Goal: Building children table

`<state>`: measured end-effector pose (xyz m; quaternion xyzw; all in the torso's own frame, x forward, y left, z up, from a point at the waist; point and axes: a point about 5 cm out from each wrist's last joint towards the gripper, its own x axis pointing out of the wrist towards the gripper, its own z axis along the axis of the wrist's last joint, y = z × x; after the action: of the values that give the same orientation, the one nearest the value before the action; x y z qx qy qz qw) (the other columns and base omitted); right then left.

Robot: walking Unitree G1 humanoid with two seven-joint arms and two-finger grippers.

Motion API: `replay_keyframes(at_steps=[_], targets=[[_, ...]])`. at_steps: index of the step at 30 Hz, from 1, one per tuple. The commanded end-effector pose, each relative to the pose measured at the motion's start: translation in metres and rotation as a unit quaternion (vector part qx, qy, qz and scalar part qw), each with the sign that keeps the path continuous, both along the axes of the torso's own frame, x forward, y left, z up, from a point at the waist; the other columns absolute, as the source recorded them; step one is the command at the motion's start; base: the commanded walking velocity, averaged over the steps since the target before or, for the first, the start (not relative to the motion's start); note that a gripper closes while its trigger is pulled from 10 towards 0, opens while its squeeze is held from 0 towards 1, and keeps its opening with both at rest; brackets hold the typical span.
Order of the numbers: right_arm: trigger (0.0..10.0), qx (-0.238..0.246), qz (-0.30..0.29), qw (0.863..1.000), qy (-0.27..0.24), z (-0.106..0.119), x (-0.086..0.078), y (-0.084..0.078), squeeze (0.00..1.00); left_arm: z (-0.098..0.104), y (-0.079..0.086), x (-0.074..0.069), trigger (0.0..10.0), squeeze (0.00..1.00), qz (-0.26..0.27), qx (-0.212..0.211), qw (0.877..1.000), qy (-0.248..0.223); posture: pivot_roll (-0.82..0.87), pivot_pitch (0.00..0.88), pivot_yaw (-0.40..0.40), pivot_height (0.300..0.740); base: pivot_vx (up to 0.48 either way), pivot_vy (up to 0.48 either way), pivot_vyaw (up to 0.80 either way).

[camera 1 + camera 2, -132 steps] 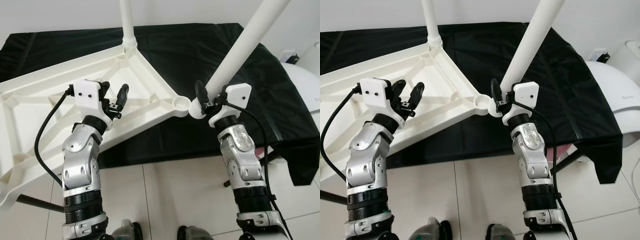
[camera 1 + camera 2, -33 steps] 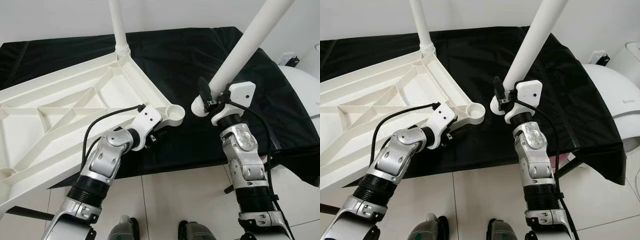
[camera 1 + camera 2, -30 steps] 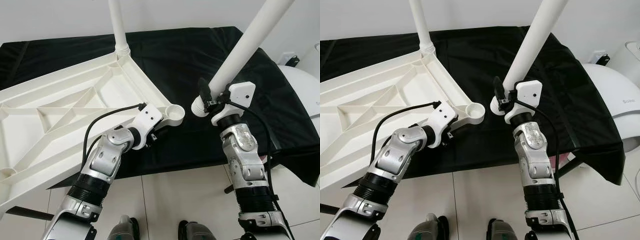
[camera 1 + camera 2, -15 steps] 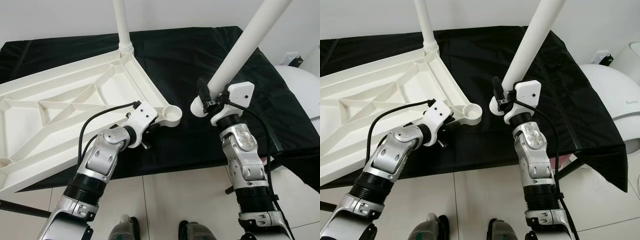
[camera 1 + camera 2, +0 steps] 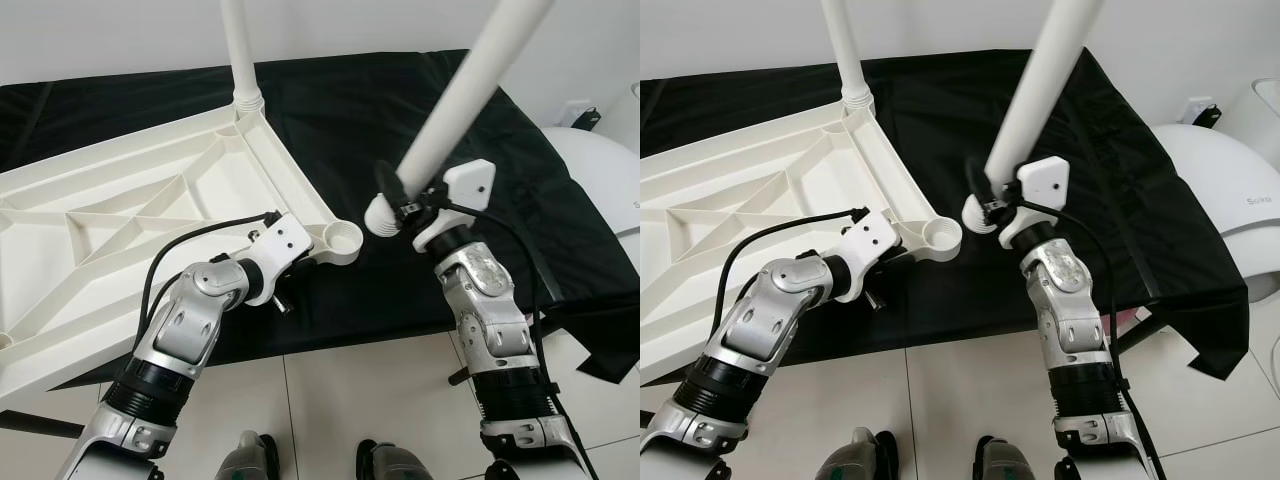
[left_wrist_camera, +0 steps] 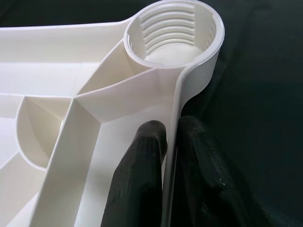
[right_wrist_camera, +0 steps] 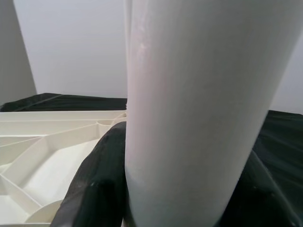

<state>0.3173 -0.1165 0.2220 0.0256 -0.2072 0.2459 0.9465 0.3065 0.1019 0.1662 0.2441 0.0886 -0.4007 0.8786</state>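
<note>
Left hand (image 6: 165, 189) pinches the upturned white plastic tabletop's (image 5: 150, 200) rim beside its threaded corner socket (image 5: 345, 238). Right hand (image 5: 398, 196) clamps the long white leg tube (image 5: 455, 100), threaded end just beside that socket; next it likely needs lining up and screwing in.

Black cloth (image 5: 400, 90) — white rounded appliance (image 5: 1230, 190) beside it — tiled floor (image 5: 340, 400)

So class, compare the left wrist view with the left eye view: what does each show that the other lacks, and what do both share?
Left wrist view: threads inside the socket, and the left gripper shut on the tabletop rim.
Left eye view: the right gripper holding a loose leg, a fitted leg, the floor.
Both: the upturned tabletop on black cloth.
</note>
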Motion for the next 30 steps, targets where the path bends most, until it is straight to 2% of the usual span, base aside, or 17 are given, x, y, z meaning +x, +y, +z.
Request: replay_keyframes(at_steps=[1,3,12,18,30], targets=[[10.0,-0.002,0.031,1.0,0.003,0.002,0.0,0.006,0.0,-0.011,-0.001,-0.005,10.0,0.0,-0.006,0.005,1.0,0.028,-0.09,0.143,0.026,0.74,0.0,0.0,0.0],[10.0,-0.006,0.086,0.996,0.007,0.005,-0.001,0.015,0.0,-0.01,-0.001,-0.004,10.0,0.0,-0.001,0.003,1.0,0.026,-0.08,0.146,0.022,0.74,0.0,0.0,0.0],[10.0,-0.005,0.157,0.987,0.027,0.005,0.0,0.025,0.0,-0.008,0.002,-0.002,10.0,0.0,0.012,0.003,1.0,0.026,-0.08,0.15,0.017,0.74,0.0,0.0,0.0],[10.0,-0.012,0.173,0.984,0.042,-0.002,0.0,0.023,0.0,-0.007,0.005,-0.003,10.0,0.0,0.013,0.004,1.0,0.027,-0.08,0.15,0.017,0.74,0.0,0.0,0.0],[10.0,-0.028,0.166,0.982,0.087,-0.027,0.01,0.007,0.0,-0.004,0.008,-0.004,10.0,0.0,0.019,0.003,0.999,0.028,-0.08,0.158,0.014,0.74,0.0,0.0,0.0]])
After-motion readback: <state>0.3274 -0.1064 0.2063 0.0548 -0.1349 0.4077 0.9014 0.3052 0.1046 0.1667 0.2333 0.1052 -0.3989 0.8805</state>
